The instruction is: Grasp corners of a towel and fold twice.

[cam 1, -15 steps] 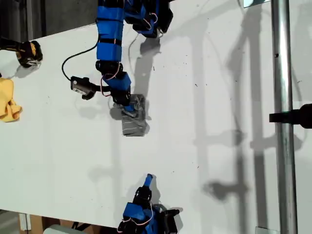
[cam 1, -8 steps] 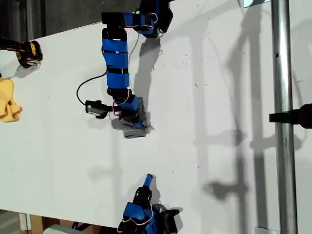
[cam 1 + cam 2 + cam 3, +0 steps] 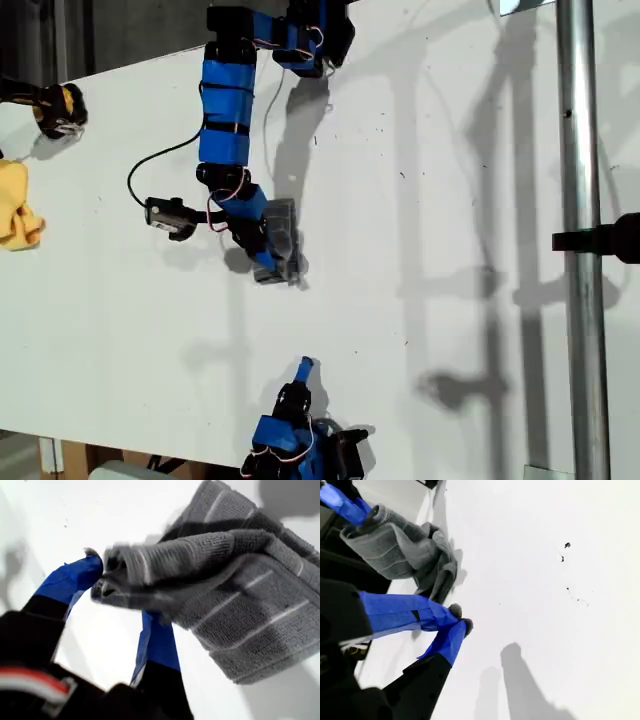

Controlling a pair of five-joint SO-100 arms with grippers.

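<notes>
1. Grey striped towel (image 3: 281, 243) lay bunched left of centre in the exterior view, on the white table (image 3: 450, 250).
2. Only the first wrist view showed my first gripper (image 3: 122, 597) clamping its folded edge.
3. My second gripper (image 3: 460, 620), tips together and empty, sat near that view's bottom edge.

Dark grey towel (image 3: 250, 615) with thin white stripes; blue-taped black end effector (image 3: 122, 597); white table (image 3: 450, 250); yellow cloth (image 3: 17, 205).
</notes>
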